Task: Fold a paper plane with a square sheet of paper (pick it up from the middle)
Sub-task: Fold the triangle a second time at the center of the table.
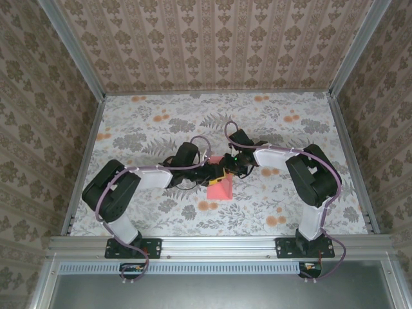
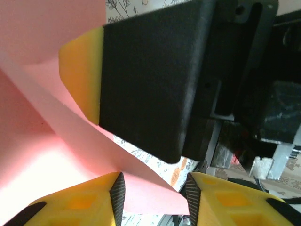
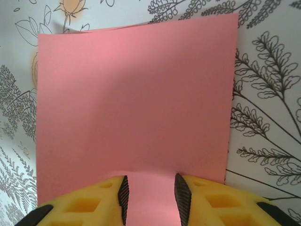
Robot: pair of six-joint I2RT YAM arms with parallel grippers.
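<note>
Well, from above, the thin salmon-pink square sheet of paper (image 1: 220,188) lies mid-table on the flowered cloth (image 1: 148,129).

Left wrist: the left gripper (image 2: 155,197) is part-open, its ribbed yellow fingers astride a raised paper edge, seemingly unclamped.

Right wrist: the right gripper (image 3: 150,197) is part-open, the smooth sheet spreading ahead from between its tips.

Square sheet of paper (image 3: 134,103): plain salmon-pink, no print. It's doubled over, with a second layer's edge peeking out along the far side. Left wrist view shows a sharp diagonal fold with one flap raised. Sits mid-table (image 1: 148,122); it's not lying fully flat.
</note>
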